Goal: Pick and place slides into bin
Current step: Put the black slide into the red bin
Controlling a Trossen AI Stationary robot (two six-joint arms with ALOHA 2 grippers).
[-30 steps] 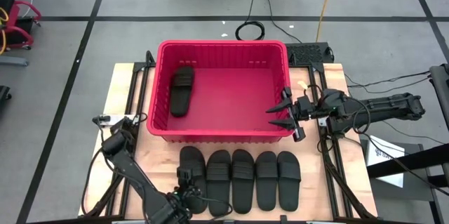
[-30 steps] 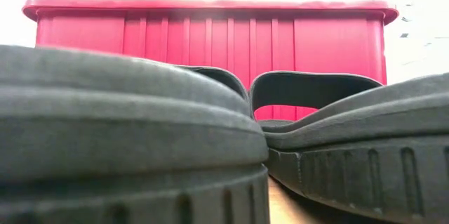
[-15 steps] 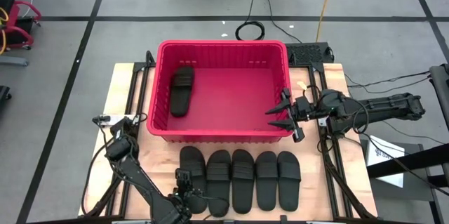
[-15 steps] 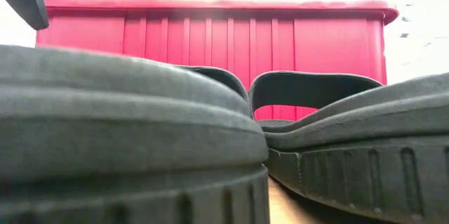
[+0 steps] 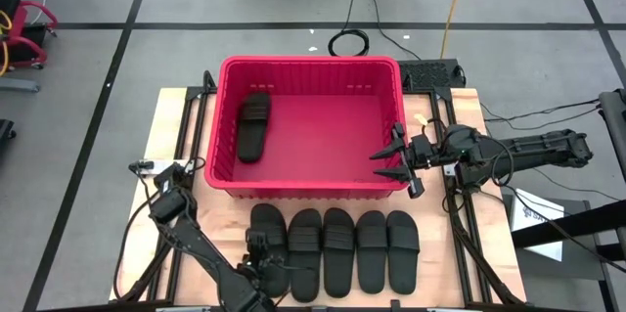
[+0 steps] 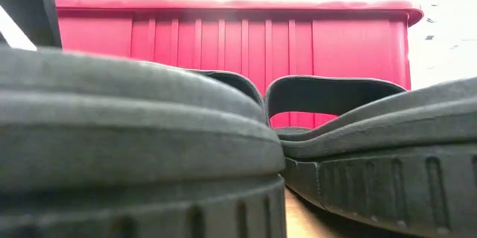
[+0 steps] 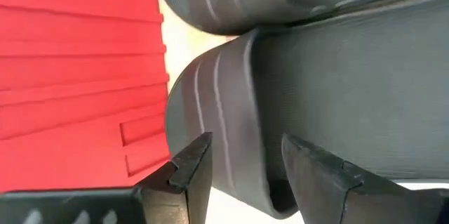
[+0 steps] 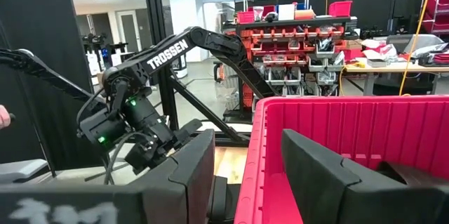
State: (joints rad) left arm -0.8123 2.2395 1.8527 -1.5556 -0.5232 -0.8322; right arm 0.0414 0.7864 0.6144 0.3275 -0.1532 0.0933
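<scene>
A: Status? Where are the slides relative to the red bin (image 5: pixel 311 191)?

B: One slide (image 5: pixel 253 127) already inside, lying flat near the bin's left wall. Five more in a row (image 5: pixel 337 249) on the table (image 5: pixel 442 253), just in front of the bin's front wall, side by side, straps toward the bin.

A: Left pincer?

B: Left pincer (image 5: pixel 260 258) is down at the leftmost slide (image 5: pixel 268 226) of that row, at its strap. Wrist cam shows the fingers (image 7: pixel 188 171) parted, straddling the side of the strap, nothing clamped yet as far as I can see.

A: Right one?

B: Right pincer (image 5: pixel 395 158) hangs over the bin's right rim, fingers spread, holding nothing. Just waiting.

A: How will these things handle?

B: My guess: light, rubbery, some flex. Sole will bend if pinched at the very tip, so it may droop or swing. Not fragile, a drop into the bin won't hurt it. Ribbed strap looks grippy; the smooth sole edge looks less so.

A: Best grab point?

B: I'd take the sole edge, or the strap arch if the fingers fit under. Neighbours are touching, so there's no room on the inner side. Watch for dragging the second slide along.
</scene>
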